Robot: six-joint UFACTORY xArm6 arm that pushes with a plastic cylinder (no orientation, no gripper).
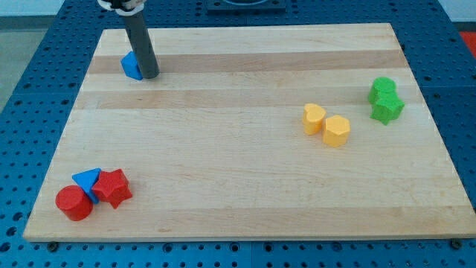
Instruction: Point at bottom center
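Note:
My tip (150, 75) rests on the wooden board (238, 141) at the view's top left, touching the right side of a small blue block (132, 65). At the view's bottom left sit a red cylinder (74, 202), a blue triangular block (88, 181) and a red star-shaped block (113, 187), packed together. Right of the middle are a yellow heart-shaped block (314, 118) and a yellow hexagonal block (336, 130), side by side. At the view's right are two green blocks, one (383, 88) just above a star-shaped one (387, 108).
The board lies on a blue perforated table (30, 89) that surrounds it on all sides. The board's bottom edge (238, 239) runs along the view's bottom.

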